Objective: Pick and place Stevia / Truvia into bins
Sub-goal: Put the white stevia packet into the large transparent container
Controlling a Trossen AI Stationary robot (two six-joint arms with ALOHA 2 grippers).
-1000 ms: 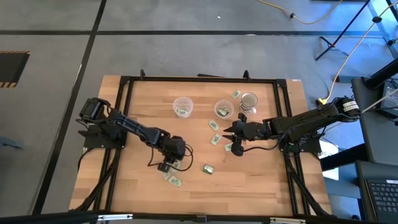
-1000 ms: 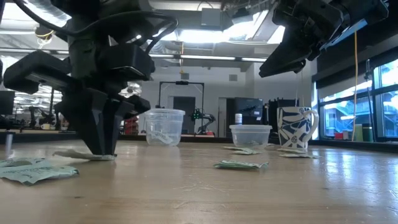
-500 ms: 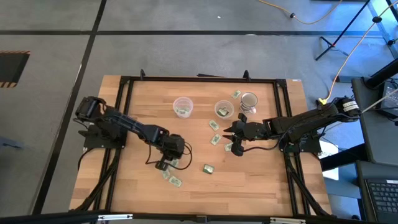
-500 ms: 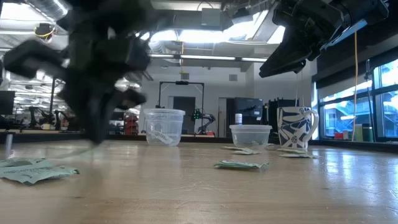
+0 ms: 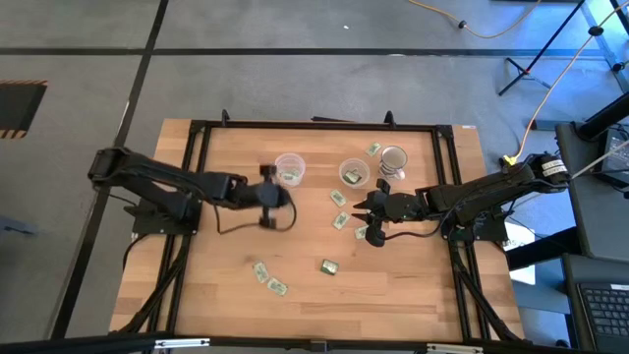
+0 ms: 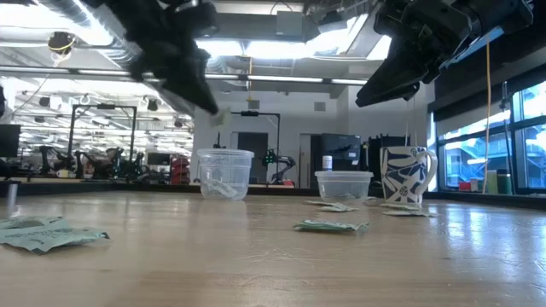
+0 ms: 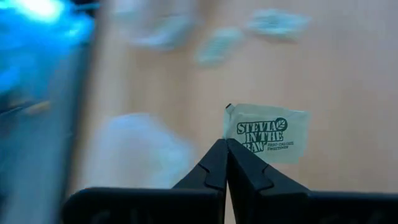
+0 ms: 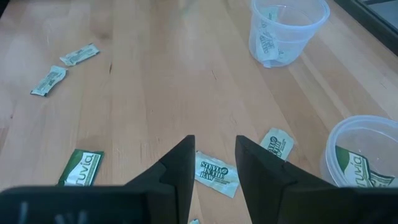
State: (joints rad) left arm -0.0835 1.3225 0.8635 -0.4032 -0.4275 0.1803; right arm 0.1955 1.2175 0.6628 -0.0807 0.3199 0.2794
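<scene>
My left gripper (image 5: 282,195) hangs above the table just near of the left clear cup (image 5: 289,169), shut on a green and white Stevia sachet (image 7: 267,134); the low view shows that sachet (image 6: 220,117) high above the cup's rim. A second cup (image 5: 354,174) stands to the right, and each cup holds a sachet. Over the loose sachets (image 5: 340,221) right of the middle, my right gripper (image 5: 360,212) hovers open, and one sachet (image 8: 217,174) lies flat under its fingers. My left gripper pinches the sachet's corner (image 7: 234,138) between its two fingertips. The fingers slant down toward the far right. The rest of the sachet sticks out past the fingertips, its printed face showing, and it is lifted clear of the table.
A blue and white mug (image 5: 393,159) stands right of the cups. More sachets lie flat near the front left (image 5: 260,270), (image 5: 278,287), at the front middle (image 5: 329,265), and beside the right cup (image 5: 339,197). A black frame (image 5: 197,128) rims the table.
My left gripper has risen from the table near the front left with one sachet and swung toward the far edge, up to the left cup. It has tipped from pointing steeply down to a slant. The sachet is now lifted clear.
</scene>
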